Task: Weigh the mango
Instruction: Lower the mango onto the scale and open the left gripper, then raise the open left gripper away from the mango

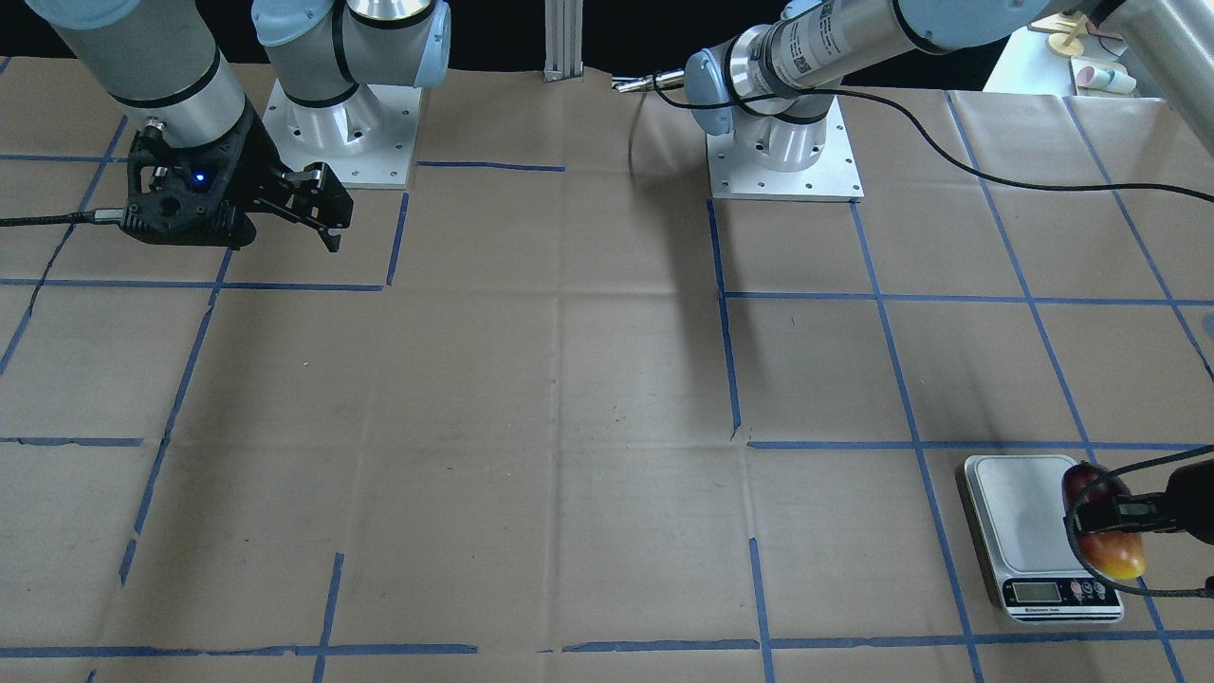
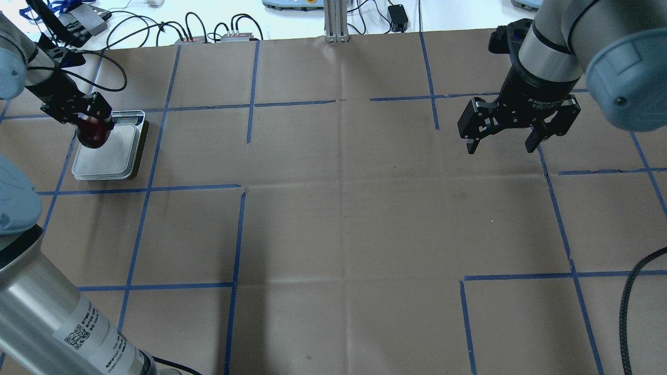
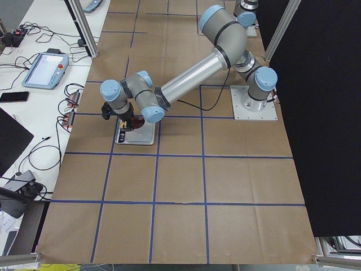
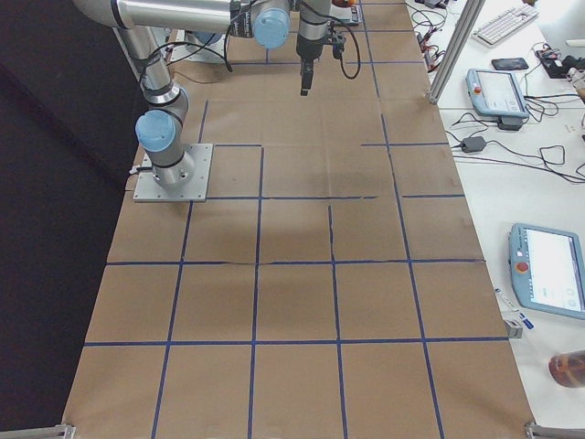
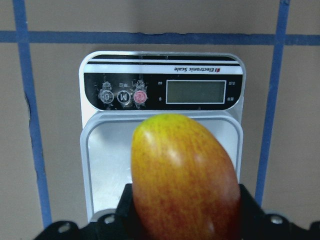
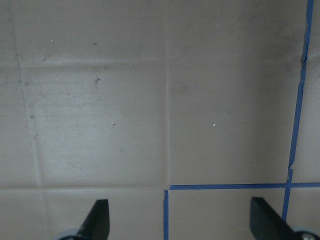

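Red-to-yellow mango (image 5: 182, 177), gripped across its width, over scale (image 5: 100, 150) plate's edge, yellow end toward display

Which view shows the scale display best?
Left wrist view: the display is large, head-on and clear of the mango. The front-facing view shows it small, overhead shows only a dark strip, and in exterior left it is too tiny to make out. The other views miss it.
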Robot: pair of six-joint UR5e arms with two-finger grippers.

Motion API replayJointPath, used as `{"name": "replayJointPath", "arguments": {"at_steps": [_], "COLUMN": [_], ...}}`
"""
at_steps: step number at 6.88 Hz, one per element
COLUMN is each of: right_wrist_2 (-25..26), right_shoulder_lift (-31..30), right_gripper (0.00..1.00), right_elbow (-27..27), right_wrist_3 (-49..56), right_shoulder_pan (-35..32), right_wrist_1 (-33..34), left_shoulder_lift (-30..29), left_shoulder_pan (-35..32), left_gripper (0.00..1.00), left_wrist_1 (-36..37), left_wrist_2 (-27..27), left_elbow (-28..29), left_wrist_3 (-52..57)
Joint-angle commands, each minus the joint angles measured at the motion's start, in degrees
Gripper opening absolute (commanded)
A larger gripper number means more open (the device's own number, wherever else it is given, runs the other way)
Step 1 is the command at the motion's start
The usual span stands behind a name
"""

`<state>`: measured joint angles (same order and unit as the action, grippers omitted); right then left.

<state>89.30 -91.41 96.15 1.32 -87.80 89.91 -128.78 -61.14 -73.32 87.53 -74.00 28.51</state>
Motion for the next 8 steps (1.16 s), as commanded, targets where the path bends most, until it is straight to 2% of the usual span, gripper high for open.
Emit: {"name": "replayJointPath", "arguments": {"at_steps": [1,2,4,5,8], "right_wrist_2": [0.0,0.0,0.0,0.0,0.0], "right_shoulder_lift": [0.0,0.0,0.0,0.0,0.0], "right_gripper": [1.00,1.00,1.00,1.00,1.00], "right_elbow": [0.0,0.0,0.0,0.0,0.0], "right_wrist_3": [0.0,0.0,0.0,0.0,0.0], "right_shoulder_pan": [0.0,0.0,0.0,0.0,0.0], "right_wrist_1": [0.0,0.0,0.0,0.0,0.0], "left_shoulder_lift": [0.0,0.5,7.2,11.3,22.2], "left_shoulder_pan": [0.0,0.0,-0.6,-1.4,-12.6], "left_gripper": [0.92,1.00,0.99,0.99,0.99], "left_wrist_1": [4.4,4.5,3.1,-1.7,-14.0], "left_wrist_2": [1.4,1.6,1.8,1.7,1.7], "left_elbow": [-2.5,-1.4,-1.8,-2.4,-3.1], "left_wrist_3": [0.0,0.0,-1.4,-4.2,-19.5]}}
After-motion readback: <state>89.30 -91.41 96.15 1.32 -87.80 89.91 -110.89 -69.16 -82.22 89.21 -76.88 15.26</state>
